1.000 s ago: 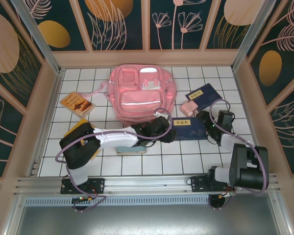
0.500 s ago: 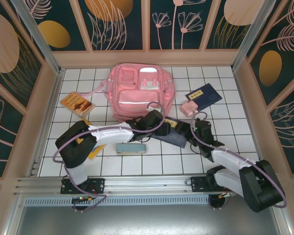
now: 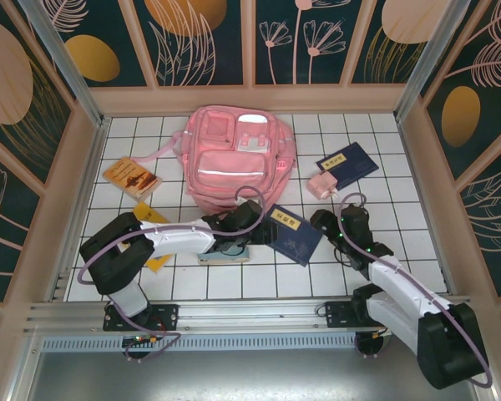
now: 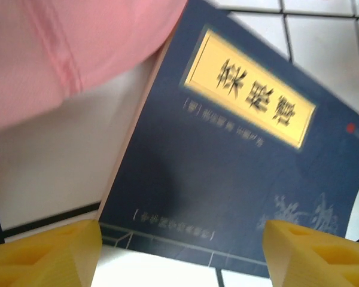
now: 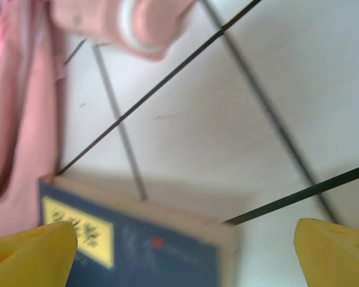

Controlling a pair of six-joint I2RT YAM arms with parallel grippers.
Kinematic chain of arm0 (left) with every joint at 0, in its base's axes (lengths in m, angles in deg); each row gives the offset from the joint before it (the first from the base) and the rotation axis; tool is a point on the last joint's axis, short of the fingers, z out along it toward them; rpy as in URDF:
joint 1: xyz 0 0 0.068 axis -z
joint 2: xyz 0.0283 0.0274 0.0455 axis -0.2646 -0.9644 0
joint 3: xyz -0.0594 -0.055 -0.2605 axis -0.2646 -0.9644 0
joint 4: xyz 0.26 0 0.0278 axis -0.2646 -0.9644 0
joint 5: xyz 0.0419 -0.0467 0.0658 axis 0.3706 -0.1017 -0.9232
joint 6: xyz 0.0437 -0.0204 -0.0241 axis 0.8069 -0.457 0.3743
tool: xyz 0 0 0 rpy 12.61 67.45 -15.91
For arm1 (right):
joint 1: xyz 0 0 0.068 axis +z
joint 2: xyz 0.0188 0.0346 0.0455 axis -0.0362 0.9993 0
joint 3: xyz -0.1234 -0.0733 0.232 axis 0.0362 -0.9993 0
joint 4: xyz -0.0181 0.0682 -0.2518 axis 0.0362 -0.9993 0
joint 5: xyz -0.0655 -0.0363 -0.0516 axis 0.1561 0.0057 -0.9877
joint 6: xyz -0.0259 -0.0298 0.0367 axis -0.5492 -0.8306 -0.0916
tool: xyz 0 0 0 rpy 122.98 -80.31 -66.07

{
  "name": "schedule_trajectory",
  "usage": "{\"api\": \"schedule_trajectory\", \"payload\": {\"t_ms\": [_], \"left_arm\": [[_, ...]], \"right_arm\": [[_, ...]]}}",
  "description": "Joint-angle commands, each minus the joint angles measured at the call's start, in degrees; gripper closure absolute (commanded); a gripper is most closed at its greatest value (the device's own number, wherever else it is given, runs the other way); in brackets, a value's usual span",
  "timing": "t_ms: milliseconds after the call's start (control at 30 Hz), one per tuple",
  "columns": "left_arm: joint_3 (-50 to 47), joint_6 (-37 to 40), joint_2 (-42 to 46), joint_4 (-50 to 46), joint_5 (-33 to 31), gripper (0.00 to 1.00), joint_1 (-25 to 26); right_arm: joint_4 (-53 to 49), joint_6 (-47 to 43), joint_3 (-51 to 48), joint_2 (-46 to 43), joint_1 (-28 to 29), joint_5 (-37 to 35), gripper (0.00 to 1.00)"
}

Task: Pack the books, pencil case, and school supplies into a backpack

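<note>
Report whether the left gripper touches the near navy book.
Cannot tell. In the left wrist view the yellow fingertips of the left gripper overlap the near edge of the navy book, but nothing shows whether they press it or hover above.

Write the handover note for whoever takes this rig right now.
Left gripper: open, over the near navy book. Right gripper: open, at that book's right edge.
Lying on the table, outside the backpack: far navy book, orange book, yellow book partly under the left arm, pencil case, small pink item.
Done: nothing packed.
Left: all six items.
</note>
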Motion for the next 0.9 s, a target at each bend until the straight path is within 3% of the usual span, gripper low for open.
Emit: {"api": "schedule_trajectory", "payload": {"t_ms": [0,133,433,867], "left_arm": [[0.32,-3.10,-0.92,1.91,2.83,0.31,0.95],[0.20,-4.56,-3.11,1.00,3.52,0.40,1.81],[0.89,-5.00,-5.02,-0.45,3.37,0.40,2.91],[14.88,1.90,-15.02,-6.02,-1.63,0.39,-1.04]], "right_arm": [[1.83,-8.39,1.82,2.49,-4.54,4.99,0.06],[6.08,-12.45,6.03,10.75,-6.67,10.99,0.06],[9.69,-15.33,11.26,24.07,-3.42,18.09,0.10],[9.32,-3.74,0.34,13.64,8.60,16.66,0.21]]}}
